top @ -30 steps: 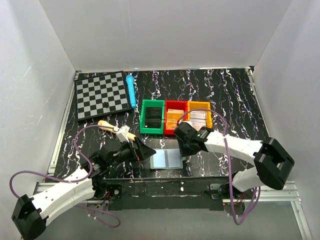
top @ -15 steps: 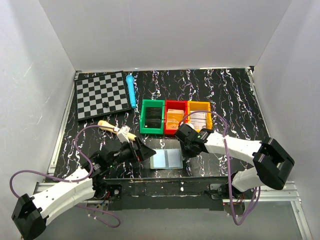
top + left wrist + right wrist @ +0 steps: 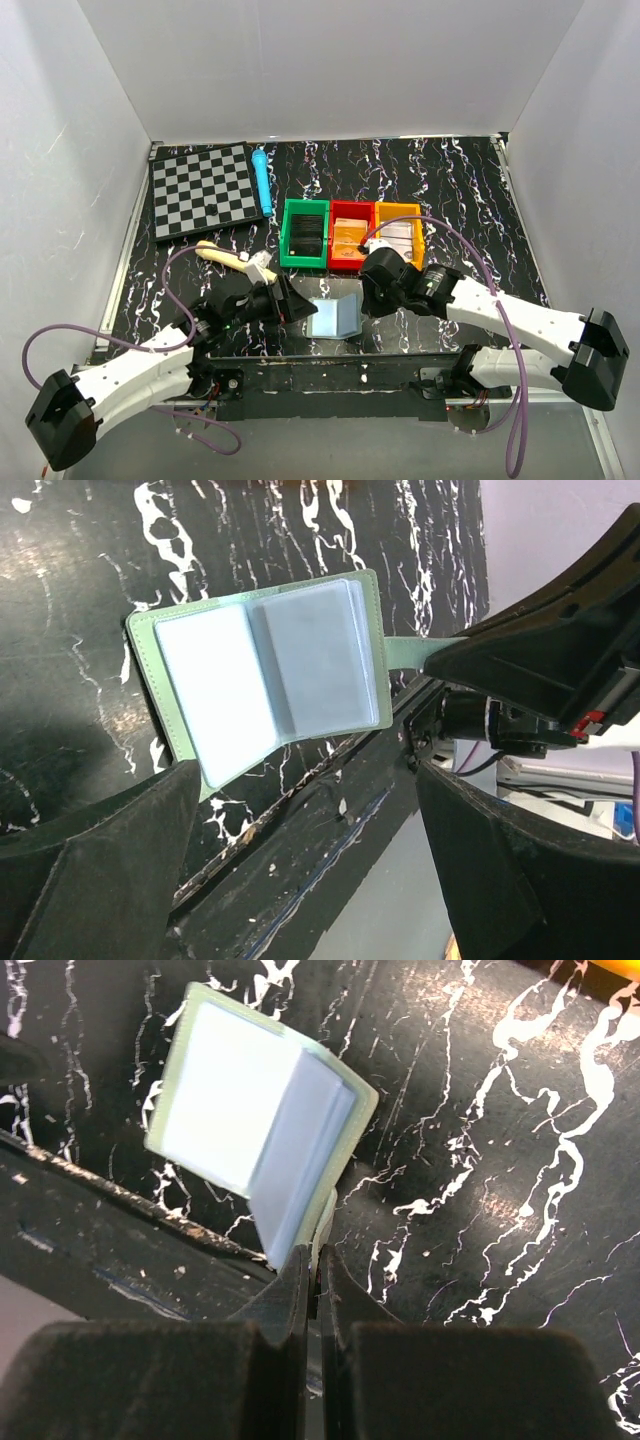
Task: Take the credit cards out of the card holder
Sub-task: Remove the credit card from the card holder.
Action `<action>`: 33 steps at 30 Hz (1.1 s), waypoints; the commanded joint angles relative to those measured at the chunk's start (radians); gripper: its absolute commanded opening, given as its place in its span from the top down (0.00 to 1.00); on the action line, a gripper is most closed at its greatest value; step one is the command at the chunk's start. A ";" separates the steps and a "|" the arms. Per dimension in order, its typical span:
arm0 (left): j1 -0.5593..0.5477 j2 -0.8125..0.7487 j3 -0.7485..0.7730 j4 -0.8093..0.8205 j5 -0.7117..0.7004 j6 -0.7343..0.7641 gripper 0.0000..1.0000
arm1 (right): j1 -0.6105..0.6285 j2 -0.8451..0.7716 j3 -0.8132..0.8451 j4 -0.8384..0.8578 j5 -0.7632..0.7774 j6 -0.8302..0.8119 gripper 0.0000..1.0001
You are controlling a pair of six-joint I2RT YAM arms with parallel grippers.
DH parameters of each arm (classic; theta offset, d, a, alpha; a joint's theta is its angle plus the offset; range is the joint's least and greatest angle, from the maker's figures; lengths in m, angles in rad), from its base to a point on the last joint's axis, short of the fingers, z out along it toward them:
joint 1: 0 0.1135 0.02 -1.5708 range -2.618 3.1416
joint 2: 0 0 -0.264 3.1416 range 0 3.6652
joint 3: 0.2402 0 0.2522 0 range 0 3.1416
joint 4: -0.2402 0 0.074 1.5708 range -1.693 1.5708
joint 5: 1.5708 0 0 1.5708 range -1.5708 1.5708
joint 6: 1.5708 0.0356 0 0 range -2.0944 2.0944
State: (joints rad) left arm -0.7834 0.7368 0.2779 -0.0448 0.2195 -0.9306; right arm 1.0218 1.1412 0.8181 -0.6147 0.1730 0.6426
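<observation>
At the table's near edge, your right gripper [image 3: 318, 1260] is pinched shut on the card holder [image 3: 250, 1120].

Between its closed fingers you have the holder's small side tab [image 3: 410, 650]. The right panel stands tilted up off the surface while the left panel lies flat, and both pale blue insides show. Your left gripper [image 3: 293, 306] sits just left of the holder with its jaws spread wide, holding nothing. The holder's near side lies just beside the black front rail [image 3: 330, 352], so you have almost no room toward you. Just beyond the right gripper stand the green bin [image 3: 304, 233], red bin [image 3: 349, 237] and orange bin [image 3: 398, 230] in a row. Open marbled table [image 3: 470, 200] stretches to their right and toward the far wall.
</observation>
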 commanded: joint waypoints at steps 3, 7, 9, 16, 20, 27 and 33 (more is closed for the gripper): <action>-0.002 0.076 0.056 0.155 0.086 0.004 0.13 | 0.023 -0.038 0.038 -0.022 -0.041 -0.018 0.99; -0.020 0.154 0.067 0.244 0.109 -0.014 0.15 | 0.026 -0.046 0.003 0.024 -0.059 -0.008 0.99; -0.031 0.200 0.075 0.293 0.118 -0.022 0.18 | 0.026 -0.043 -0.010 0.039 -0.061 -0.003 0.99; -0.073 0.378 0.158 0.281 0.109 0.018 0.44 | 0.026 -0.046 -0.020 0.040 -0.040 0.005 0.99; -0.086 0.429 0.179 0.272 0.097 0.035 0.41 | 0.026 -0.064 -0.020 0.032 -0.024 -0.003 0.99; -0.109 0.513 0.236 0.229 0.064 0.065 0.46 | 0.026 -0.070 -0.002 0.033 -0.035 -0.018 0.99; -0.143 0.572 0.276 0.198 0.038 0.088 0.50 | 0.026 -0.058 0.010 0.039 -0.046 -0.024 0.99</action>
State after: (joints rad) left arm -0.9016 1.2896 0.5068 0.1833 0.2920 -0.8787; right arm 1.0431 1.0908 0.8017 -0.6022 0.1280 0.6281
